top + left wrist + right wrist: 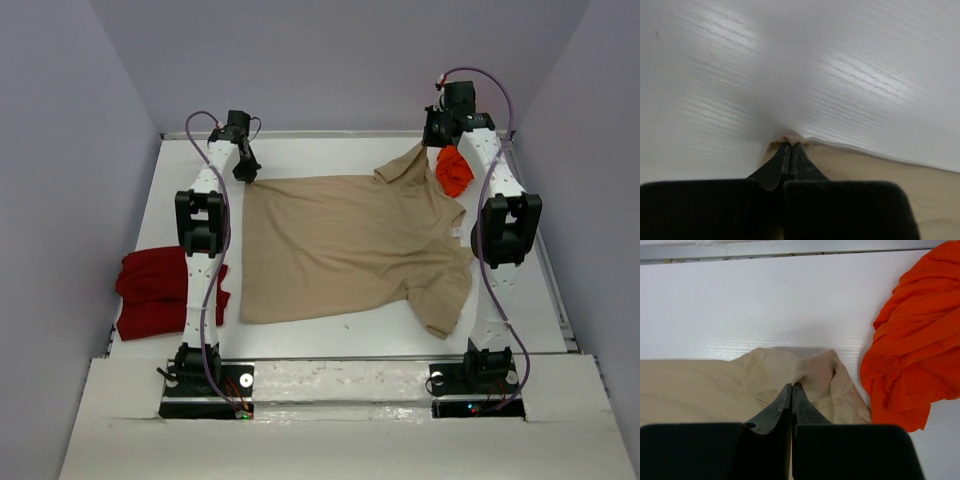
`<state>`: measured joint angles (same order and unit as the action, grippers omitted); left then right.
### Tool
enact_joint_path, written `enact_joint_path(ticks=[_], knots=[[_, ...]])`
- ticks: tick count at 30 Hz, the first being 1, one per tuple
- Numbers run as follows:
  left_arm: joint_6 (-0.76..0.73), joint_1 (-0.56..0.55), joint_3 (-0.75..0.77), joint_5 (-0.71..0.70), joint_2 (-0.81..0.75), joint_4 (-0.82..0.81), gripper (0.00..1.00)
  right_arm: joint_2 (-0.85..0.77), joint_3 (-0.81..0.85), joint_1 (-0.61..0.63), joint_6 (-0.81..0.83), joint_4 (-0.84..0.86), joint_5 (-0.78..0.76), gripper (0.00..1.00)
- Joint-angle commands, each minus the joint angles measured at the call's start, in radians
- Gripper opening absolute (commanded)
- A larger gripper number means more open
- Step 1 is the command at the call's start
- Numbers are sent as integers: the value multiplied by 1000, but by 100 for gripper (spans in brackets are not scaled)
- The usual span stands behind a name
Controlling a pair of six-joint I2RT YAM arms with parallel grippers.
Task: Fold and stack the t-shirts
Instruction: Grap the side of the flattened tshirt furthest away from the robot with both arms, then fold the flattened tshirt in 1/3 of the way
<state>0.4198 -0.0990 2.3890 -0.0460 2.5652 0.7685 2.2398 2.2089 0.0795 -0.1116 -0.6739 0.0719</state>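
White table (320, 160); tan t-shirt (340, 250) edge in left end effector (791, 147), right end effector (791, 386)

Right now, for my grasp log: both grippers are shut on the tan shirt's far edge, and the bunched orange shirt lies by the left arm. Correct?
No. The orange shirt lies by the right gripper, as the right wrist view shows. It and the left gripper are shut on the far edge of the tan shirt.
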Motion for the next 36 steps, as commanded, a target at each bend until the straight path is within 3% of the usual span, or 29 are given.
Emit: enact_joint_path(ticks=[1, 15, 36], knots=[[-9, -11, -2, -23, -57, 3, 0, -2, 0, 3, 3, 7, 0, 0], [-9, -50, -188, -72, -266, 15, 0, -89, -89, 3, -48, 23, -113, 0], [2, -143, -638, -58, -637, -51, 0, -494, -486, 51, -191, -16, -281, 0]])
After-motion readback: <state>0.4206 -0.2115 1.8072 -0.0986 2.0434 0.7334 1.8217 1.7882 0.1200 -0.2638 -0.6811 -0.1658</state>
